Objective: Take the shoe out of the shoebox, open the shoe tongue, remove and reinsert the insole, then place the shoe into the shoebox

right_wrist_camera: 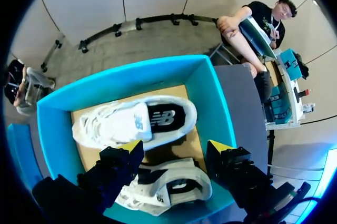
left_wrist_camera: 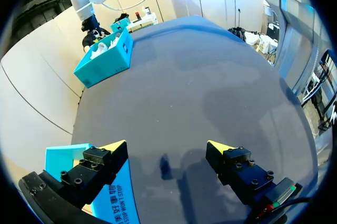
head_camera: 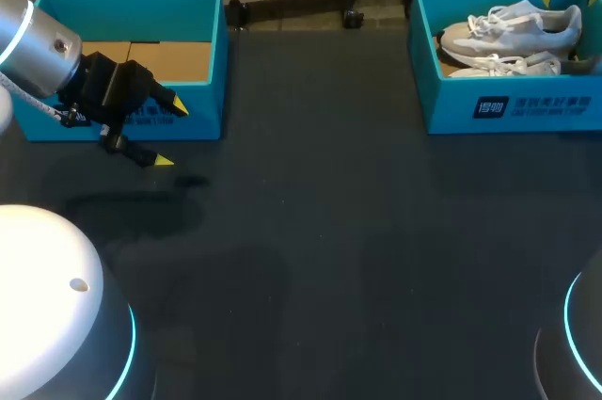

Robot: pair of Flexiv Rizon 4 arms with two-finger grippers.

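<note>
Our table (head_camera: 320, 259) carried two teal boxes, one at each far corner, and the shoebox (head_camera: 508, 104) on our right held two pale shoes; the other box (head_camera: 132, 61) on our left showed only its cardboard floor. Our right gripper (right_wrist_camera: 171, 153) hung directly over the shoebox with its jaws apart, holding nothing, and our left gripper (head_camera: 155, 132) hovered just in front of the left box, jaws likewise apart and empty. With both shoes lying in the box, the scene fitted either a shoe waiting to be lifted out or one set back after the insole work, and we could not tell which. Were a lift called for, we judged it best to come straight down between the box walls and close across the firm heel or midfoot, not the laces. The shoe (right_wrist_camera: 134, 121) ahead of the fingers sat upright, white and grey mesh, its dark insole visible through the opening; the second shoe (right_wrist_camera: 168, 190) lay under the fingers, nearer the box's front wall.
</note>
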